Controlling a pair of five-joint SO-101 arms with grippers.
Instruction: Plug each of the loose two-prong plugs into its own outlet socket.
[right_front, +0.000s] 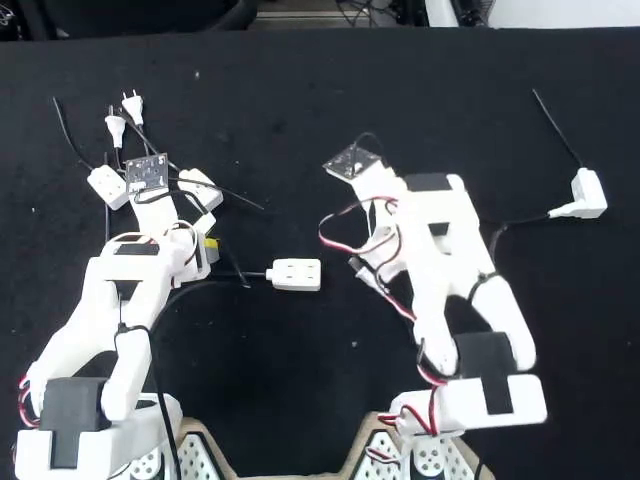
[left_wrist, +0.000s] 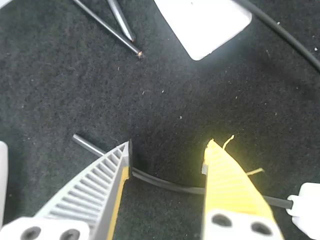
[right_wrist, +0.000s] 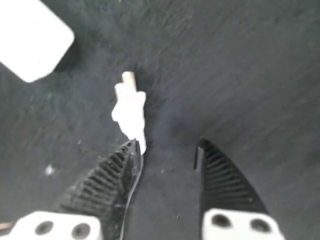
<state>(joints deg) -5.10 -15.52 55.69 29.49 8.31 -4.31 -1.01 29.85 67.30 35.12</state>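
Fingers (left_wrist: 227, 185) on our left are spread wide and hold nothing, both over the black cord (left_wrist: 165, 182), which runs straight across the gap. At the cord's end, just past one finger, sits a white piece (left_wrist: 306, 202) we take for a socket, nearest these fingers

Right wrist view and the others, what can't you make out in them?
Right wrist view: plug blurred, prongs unclear; white block cut by the edge.
Left wrist view: white piece at the end of the cable, cut by the edge.
High view: socket partly under the left arm.
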